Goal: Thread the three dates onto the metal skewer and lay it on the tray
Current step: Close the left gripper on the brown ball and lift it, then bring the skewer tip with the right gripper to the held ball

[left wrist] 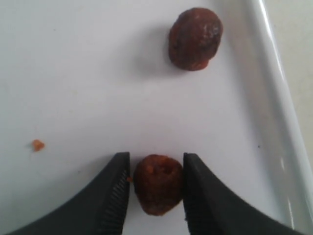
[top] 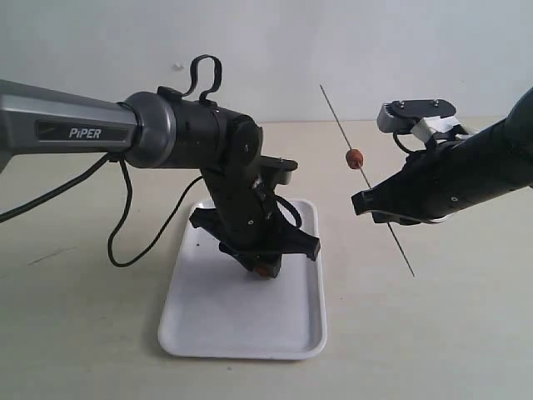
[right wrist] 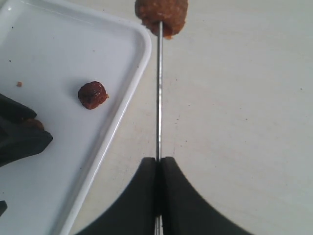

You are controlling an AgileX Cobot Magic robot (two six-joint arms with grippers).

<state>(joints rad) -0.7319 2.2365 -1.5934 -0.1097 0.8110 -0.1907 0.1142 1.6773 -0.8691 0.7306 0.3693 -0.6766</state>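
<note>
The white tray [top: 241,325] lies on the table under my left arm. My left gripper [left wrist: 157,155] is down on it, its jaws shut on a reddish-brown date [left wrist: 159,183] that rests on the tray floor. A second date [left wrist: 195,38] lies loose near the tray rim [left wrist: 274,73], also seen as the loose date [right wrist: 92,94]. My right gripper [right wrist: 158,160] is shut on the thin metal skewer [right wrist: 159,98], holding it tilted above the table to the right of the tray. A third date [top: 356,157] is threaded on the skewer [top: 337,117] above the grip.
A small orange crumb [left wrist: 37,144] lies on the tray floor. The left arm's black cable [top: 125,225] loops over the table left of the tray. The beige tabletop [top: 433,333] surrounds the tray.
</note>
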